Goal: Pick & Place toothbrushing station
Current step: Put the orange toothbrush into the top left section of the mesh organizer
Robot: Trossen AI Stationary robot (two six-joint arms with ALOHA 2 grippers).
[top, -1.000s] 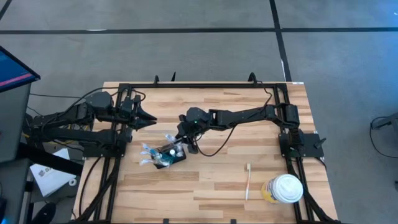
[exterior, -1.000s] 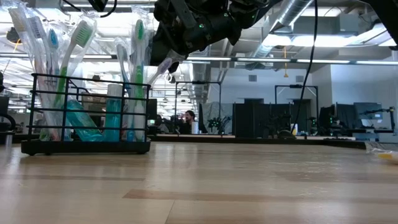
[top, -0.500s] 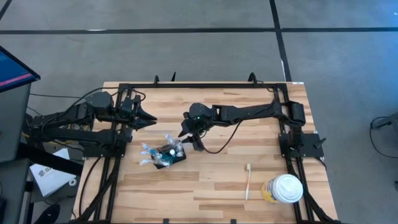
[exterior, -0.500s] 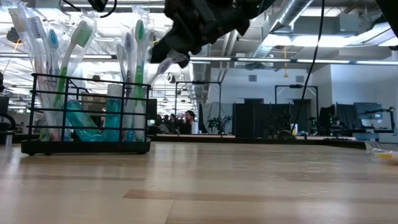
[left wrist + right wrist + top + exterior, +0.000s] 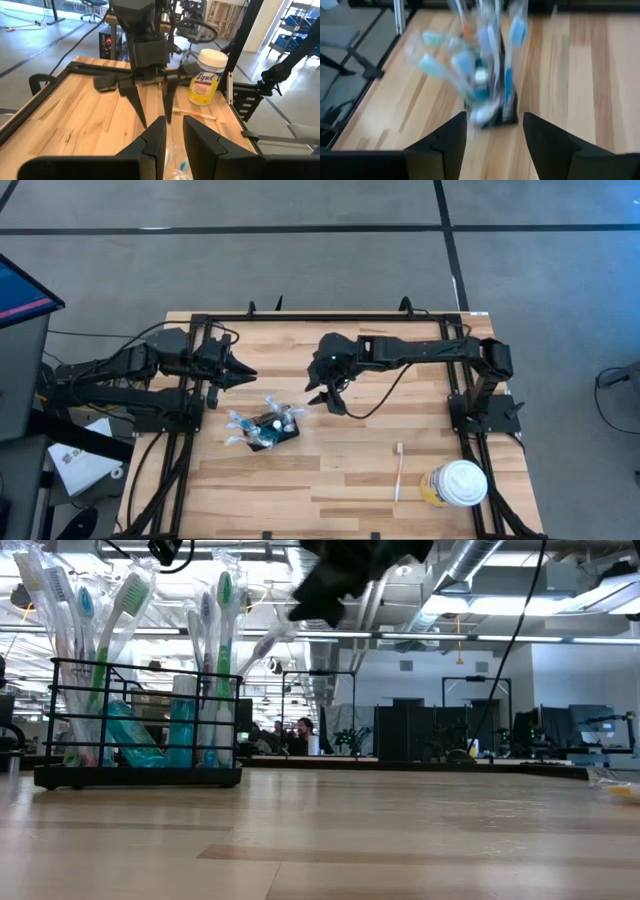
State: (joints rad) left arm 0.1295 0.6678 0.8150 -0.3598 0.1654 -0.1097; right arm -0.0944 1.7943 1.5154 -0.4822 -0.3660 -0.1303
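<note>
The toothbrushing station [image 5: 270, 432], a small black wire holder full of toothbrushes, stands with its flat base on the wooden table, left of the middle. It also shows in the low view [image 5: 140, 776] and the right wrist view [image 5: 506, 116]. My right gripper [image 5: 326, 400] hangs open above the table, a little to the right of the station and on its far side, touching nothing. From the right wrist view [image 5: 495, 118] its fingers stand wide apart, short of the station. My left gripper [image 5: 246, 372] waits at the table's left, its fingers [image 5: 159, 131] a narrow gap apart with nothing between them.
A loose toothbrush [image 5: 398, 472] lies on the table at the near right. Beside it stands a yellow wipes canister with a white lid [image 5: 458, 483]. Black frame rails run along the table's left, far and right edges. Bare wood [image 5: 340, 480] spreads between the station and the loose toothbrush.
My right gripper has opened and let go of a toothbrush that leans out of the station. It has then risen and drawn back toward the table's right and far side. The station has stayed where it was.
</note>
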